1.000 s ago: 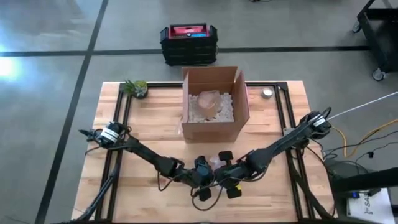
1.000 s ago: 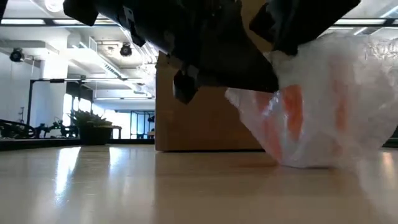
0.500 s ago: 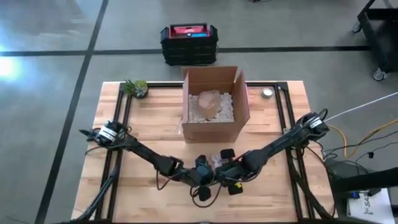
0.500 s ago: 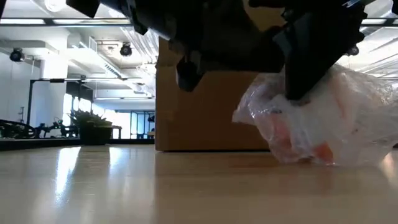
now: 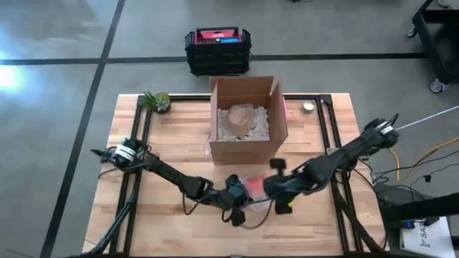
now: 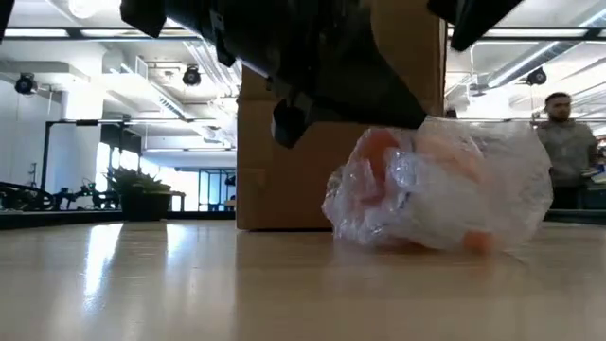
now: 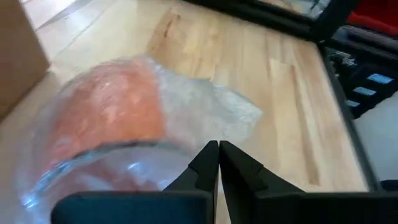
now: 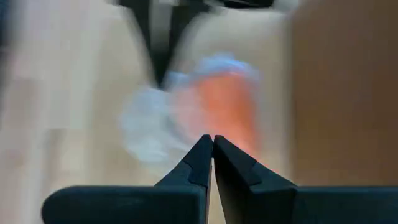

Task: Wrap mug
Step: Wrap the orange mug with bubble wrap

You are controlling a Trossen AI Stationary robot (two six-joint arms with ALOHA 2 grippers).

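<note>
1. On the wooden counter (image 5: pixel 172 150), the orange mug in clear bubble wrap (image 6: pixel 440 189) lay just in front of the brown cardboard box (image 5: pixel 244 118).
2. Left tool (image 7: pixel 218 148) was closed empty, tips over the wrap.
3. Right tool (image 8: pixel 212 140) was closed empty, just beside the bundle.

Orange mug (image 6: pixel 417 180) glowing through clear, whitish bubble wrap (image 6: pixel 492 189), wrap showing crinkled bubble pattern. Both grippers, left gripper (image 7: pixel 218 152) and right gripper (image 8: pixel 208 146), looking matte black, arms dark too. Table (image 5: pixel 172 132) showing pale blond wood in plank stripes, black frame rails running across it. Cardboard box (image 5: pixel 247 115) looking plain brown, white packing filler (image 5: pixel 228 129) showing inside. Small plant (image 5: pixel 155 100) showing green. Crate (image 5: pixel 216 49) on floor looking black with red top. Floor (image 5: pixel 57 86) looking grey with dark lines crossing.
</note>
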